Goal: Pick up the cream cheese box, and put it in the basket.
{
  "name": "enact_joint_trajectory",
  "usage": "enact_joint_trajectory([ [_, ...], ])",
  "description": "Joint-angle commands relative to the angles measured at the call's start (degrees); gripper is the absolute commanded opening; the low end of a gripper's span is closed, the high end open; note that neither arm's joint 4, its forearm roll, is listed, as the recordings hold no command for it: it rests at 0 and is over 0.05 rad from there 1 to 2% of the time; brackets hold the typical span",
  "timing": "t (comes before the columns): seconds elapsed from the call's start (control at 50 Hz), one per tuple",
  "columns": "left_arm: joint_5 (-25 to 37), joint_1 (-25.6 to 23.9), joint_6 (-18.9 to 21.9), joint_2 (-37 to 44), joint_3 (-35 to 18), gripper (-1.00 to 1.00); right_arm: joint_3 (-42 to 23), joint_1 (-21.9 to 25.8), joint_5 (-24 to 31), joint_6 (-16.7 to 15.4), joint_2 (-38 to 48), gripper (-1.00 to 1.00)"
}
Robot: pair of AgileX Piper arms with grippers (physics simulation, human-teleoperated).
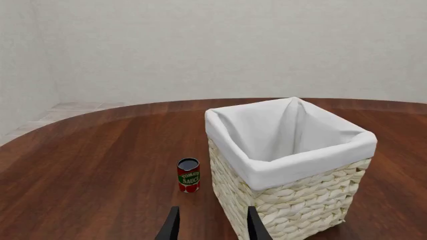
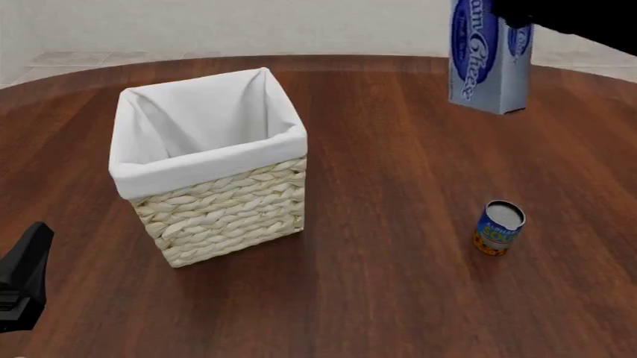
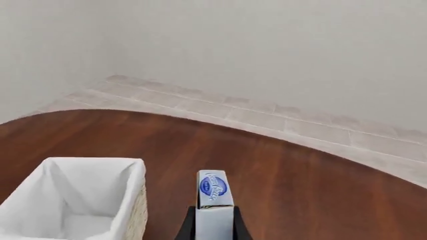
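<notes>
Beside the basket (image 1: 287, 165), only left wrist view shows a red can (image 1: 188, 175).

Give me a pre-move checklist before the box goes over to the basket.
1. Right gripper shut on the cream cheese box: ok.
2. Box lifted off the table: ok.
3. Box above the basket: not ok, it hangs well to the right.
4. Basket opening free, nothing visible inside: ok.
5. Blue-and-orange can out of the path: ok, it stands low on the table.
6. Left gripper clear of the basket opening: ok, open and low beside the basket.
</notes>
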Motion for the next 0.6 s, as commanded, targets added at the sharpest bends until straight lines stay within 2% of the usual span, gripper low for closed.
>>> enact_joint_trajectory([
  [0.02, 0.0, 0.0, -0.01, -0.01, 0.0, 1.0, 1.47, 4.18, -4.82, 7.18, -4.56, -1.0],
  [0.08, 0.0, 0.0, 0.0, 0.0, 0.0, 1.0, 1.06, 4.06, -6.85, 7.93, -4.98, -1.0],
  [0.14, 0.0, 0.0, 0.01, 0.0, 0.0, 1.0, 0.16, 4.43, -8.57, 9.99, -5.12, -1.0],
  [0.22, 0.0, 0.01, 0.0, -0.01, 0.0, 1.0, -0.84, 5.63, -9.57, 10.16, -3.46, -1.0],
  [0.26, 0.0, 0.0, 0.0, -0.01, 0.0, 1.0, -1.05, 6.34, -10.88, 12.55, -2.77, -1.0],
  [0.3, 0.0, -0.01, -0.01, 0.01, 0.0, 1.0, -1.88, 7.23, -10.81, 11.12, -1.65, -1.0],
  [0.5, 0.0, 0.01, 0.01, -0.01, 0.0, 1.0, -4.87, 12.73, -12.2, 11.65, 1.58, -1.0],
  [0.6, 0.0, 0.01, 0.0, 0.0, 0.0, 1.0, -6.83, 15.55, -12.7, 10.42, 4.66, -1.0],
])
